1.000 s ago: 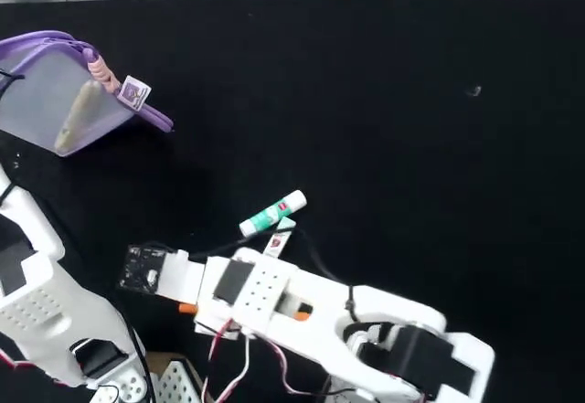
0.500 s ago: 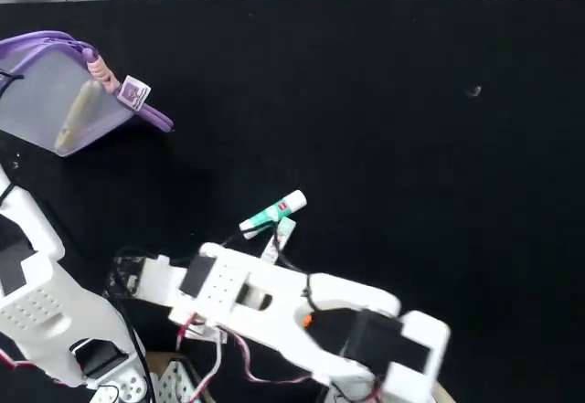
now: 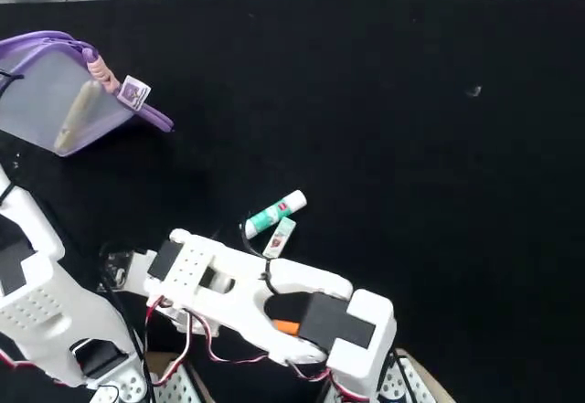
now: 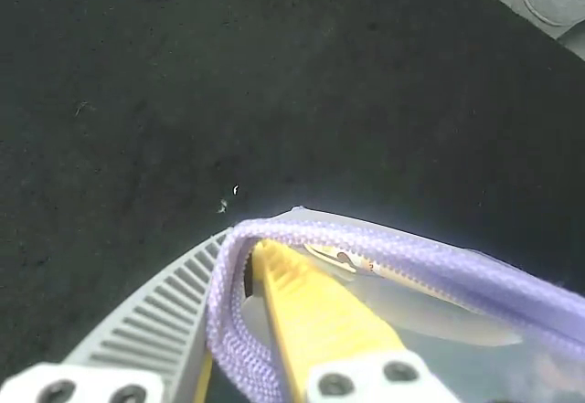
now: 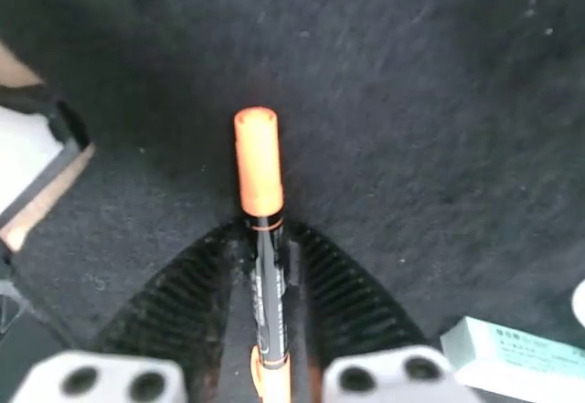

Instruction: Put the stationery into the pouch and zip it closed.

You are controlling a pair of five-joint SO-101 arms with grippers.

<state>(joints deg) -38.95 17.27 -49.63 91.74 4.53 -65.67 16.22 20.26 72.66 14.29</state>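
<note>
While the right gripper (image 5: 265, 266) is clenched on the orange-capped pen (image 5: 258, 161), carry the pen cap-first toward the pouch (image 3: 55, 92) at the left edge of the table (image 3: 411, 147), near its far corner. Release only once the cap is well inside the mouth. The left gripper (image 4: 242, 252) clamps the purple zipper rim (image 4: 384, 261), propping the pouch open. The right arm (image 3: 238, 289) lies low along the near edge, pointing left, with the glue stick (image 3: 274, 213) and eraser (image 3: 280, 237) just beyond it.
</note>
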